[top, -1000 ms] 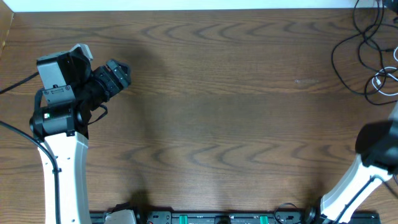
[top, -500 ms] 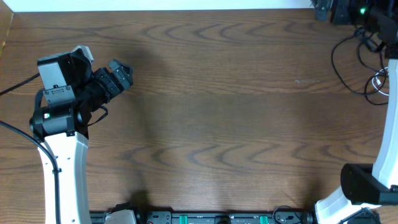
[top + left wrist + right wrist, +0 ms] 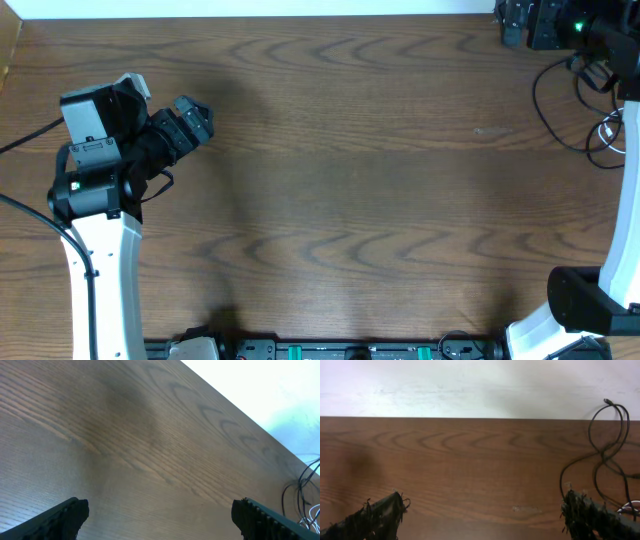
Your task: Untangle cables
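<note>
Left fingers [image 3: 65, 517]: spread wide, nothing between them, over the left side of the surface [image 3: 350, 180]. Right fingers [image 3: 375, 515]: spread wide, empty, above the surface's far right corner. Cables [image 3: 605, 125]: black loops plus 1 white coil, tangled at the surface's right edge, near that corner, untouched.

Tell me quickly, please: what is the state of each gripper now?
Left gripper: open, holding nothing.
Right gripper: open, holding nothing.

Wood table [image 3: 350, 200] w/ cables [image 3: 608, 132] (far right corner).
</note>
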Available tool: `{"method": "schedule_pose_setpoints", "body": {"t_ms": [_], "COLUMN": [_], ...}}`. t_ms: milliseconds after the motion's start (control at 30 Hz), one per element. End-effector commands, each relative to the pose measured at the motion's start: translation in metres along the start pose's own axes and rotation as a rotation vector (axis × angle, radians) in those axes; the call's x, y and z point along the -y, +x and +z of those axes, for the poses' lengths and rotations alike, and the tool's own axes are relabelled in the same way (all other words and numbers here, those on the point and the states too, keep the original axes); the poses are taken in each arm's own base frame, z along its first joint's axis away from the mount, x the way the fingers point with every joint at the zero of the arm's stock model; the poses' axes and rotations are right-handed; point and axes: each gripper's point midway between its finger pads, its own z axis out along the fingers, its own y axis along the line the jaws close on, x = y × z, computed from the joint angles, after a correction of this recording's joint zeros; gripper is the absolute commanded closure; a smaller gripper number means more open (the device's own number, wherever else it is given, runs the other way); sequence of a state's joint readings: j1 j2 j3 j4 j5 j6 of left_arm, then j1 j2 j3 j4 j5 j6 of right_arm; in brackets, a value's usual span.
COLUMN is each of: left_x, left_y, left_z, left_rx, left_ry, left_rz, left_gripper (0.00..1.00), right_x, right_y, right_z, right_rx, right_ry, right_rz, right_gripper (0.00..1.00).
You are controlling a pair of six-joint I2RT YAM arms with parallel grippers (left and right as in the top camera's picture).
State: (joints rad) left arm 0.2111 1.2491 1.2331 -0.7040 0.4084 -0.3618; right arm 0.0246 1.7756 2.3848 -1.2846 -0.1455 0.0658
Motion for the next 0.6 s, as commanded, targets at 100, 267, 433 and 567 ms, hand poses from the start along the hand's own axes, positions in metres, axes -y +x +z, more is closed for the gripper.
{"method": "schedule_pose_setpoints", "body": {"t_ms": [100,267,433,567], "left_x": [0.004,0.004,0.004,0.003], "left_y": [-0.006,-0.006,-0.006,-0.006], "left_z": [-0.005,-0.005,-0.005,-0.005], "left_rx": [0.020,0.020,0.020,0.020], "left_ry": [0.000,0.000,0.000,0.000], "left_rz": [0.017,0.017,0.017,0.017], "left_gripper": [0.02,0.02,0.02,0.02], "right_x": [0.000,0.010,0.019,0.022], "right_y": [0.008,0.020,0.034,0.050], "right_z": [-0.009,-0.010,-0.026,-0.037], "right_rx": [-0.023,-0.073,-0.082,-0.020], "right_ry": [0.011,0.070,0.128,0.134], "right_rz": [-0.017,-0.063,-0.095,-0.095], "right_gripper": [0.01,0.01,0.01,0.01]}}
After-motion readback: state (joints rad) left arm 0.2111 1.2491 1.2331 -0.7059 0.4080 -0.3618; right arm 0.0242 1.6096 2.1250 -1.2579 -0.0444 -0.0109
